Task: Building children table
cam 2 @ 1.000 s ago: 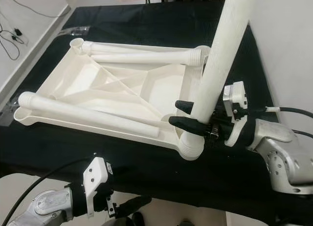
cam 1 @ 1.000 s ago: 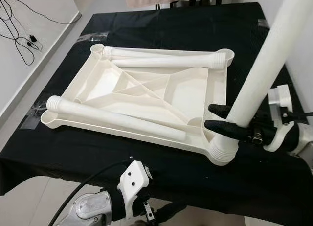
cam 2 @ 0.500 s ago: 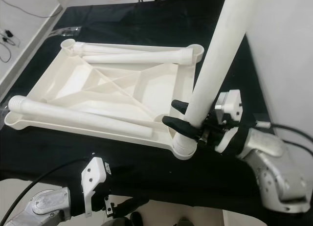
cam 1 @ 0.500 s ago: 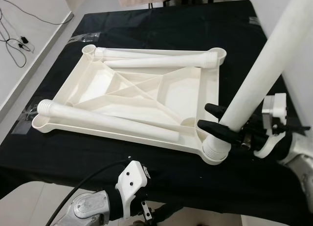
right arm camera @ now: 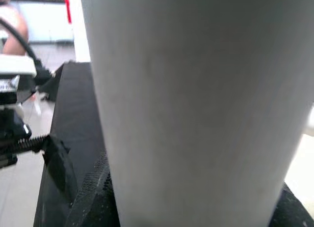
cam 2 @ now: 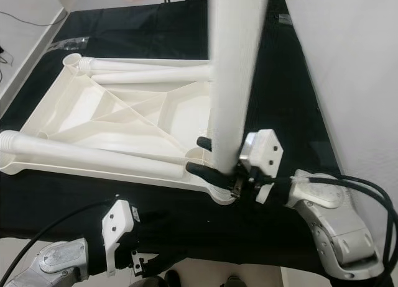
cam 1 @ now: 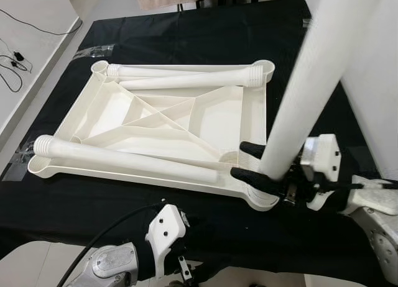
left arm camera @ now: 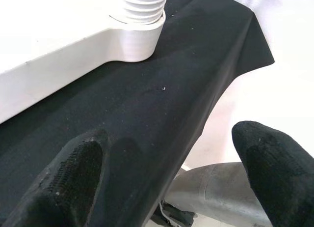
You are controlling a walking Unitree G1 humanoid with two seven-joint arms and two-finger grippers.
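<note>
Right claw was clamped on a long white plastic table leg, held upright in the near right corner socket of the upturned white plastic tabletop on the black-draped counter. Left claw hung spread apart at the counter's front edge.

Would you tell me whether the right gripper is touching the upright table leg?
Touching. In the left eye view the right gripper has both black fingers against the upright leg, one on each side.
</note>
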